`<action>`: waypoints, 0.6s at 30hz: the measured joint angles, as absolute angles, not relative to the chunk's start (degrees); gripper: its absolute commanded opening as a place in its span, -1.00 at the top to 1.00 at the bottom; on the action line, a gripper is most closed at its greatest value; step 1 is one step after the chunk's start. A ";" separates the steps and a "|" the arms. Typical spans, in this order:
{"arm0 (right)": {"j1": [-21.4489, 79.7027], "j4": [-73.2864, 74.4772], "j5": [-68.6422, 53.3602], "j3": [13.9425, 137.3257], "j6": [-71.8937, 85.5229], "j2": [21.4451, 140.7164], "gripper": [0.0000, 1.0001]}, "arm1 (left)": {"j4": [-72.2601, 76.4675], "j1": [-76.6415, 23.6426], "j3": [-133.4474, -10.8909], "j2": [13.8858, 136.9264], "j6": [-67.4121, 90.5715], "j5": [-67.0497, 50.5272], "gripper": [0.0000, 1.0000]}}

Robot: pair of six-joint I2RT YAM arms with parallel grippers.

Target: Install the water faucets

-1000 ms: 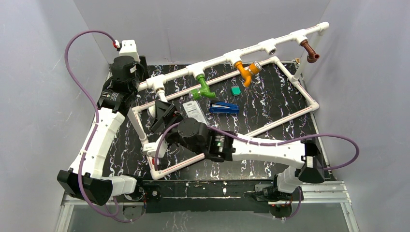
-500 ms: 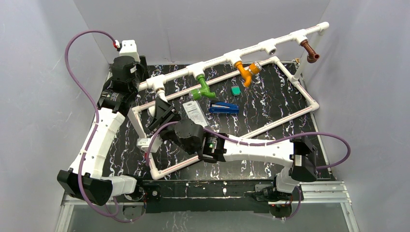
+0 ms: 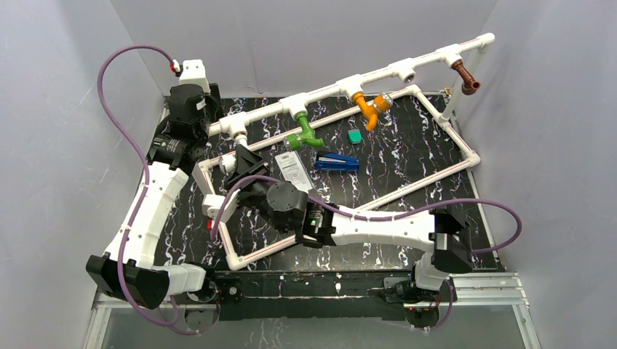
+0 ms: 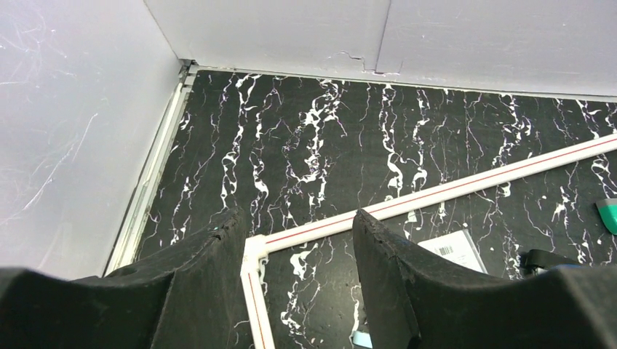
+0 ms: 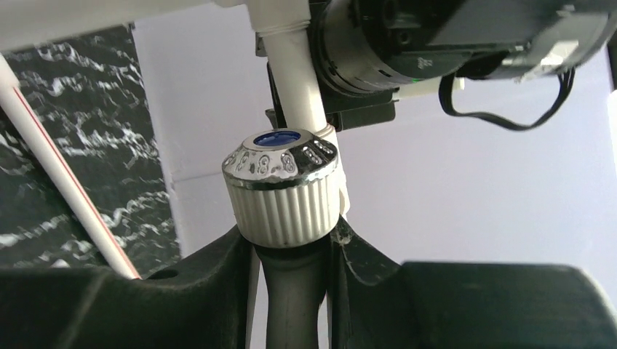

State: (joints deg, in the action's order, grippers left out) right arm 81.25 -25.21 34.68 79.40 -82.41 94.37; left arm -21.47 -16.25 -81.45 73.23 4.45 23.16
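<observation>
My right gripper (image 5: 291, 243) is shut on the white water faucet (image 5: 282, 190), its jaws clamped on the body just under the ribbed knob with the chrome and blue cap. From above, that white faucet (image 3: 217, 205) sits lifted at the left of the floor frame, in my right gripper (image 3: 231, 195). Green (image 3: 305, 136), orange (image 3: 369, 107) and brown (image 3: 466, 78) faucets hang from tees on the raised white pipe (image 3: 327, 91). My left gripper (image 4: 298, 218) is open and holds nothing. It hovers by the pipe's left end (image 3: 190, 120).
A white pipe frame (image 3: 436, 174) lies on the black marbled mat, its corner (image 4: 251, 251) under my left jaws. A blue stapler (image 3: 337, 162), a white label card (image 3: 294, 167) and a small green piece (image 3: 354, 136) lie inside it. Grey walls close three sides.
My right gripper has closed on the white faucet and carried it left and slightly away from the base. The left arm has not moved.
</observation>
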 measured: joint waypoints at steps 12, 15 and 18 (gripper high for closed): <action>81.52 -43.99 39.31 77.34 -56.40 96.99 0.97 | -20.97 -16.25 -81.45 73.28 3.86 24.53 -0.08; 81.49 -49.28 40.62 76.20 -48.45 97.17 0.97 | -20.99 -16.25 -81.45 73.28 3.90 24.60 -0.08; 81.38 -54.61 42.33 75.13 -39.90 97.58 0.97 | -21.02 -16.25 -81.45 73.28 3.95 24.58 -0.08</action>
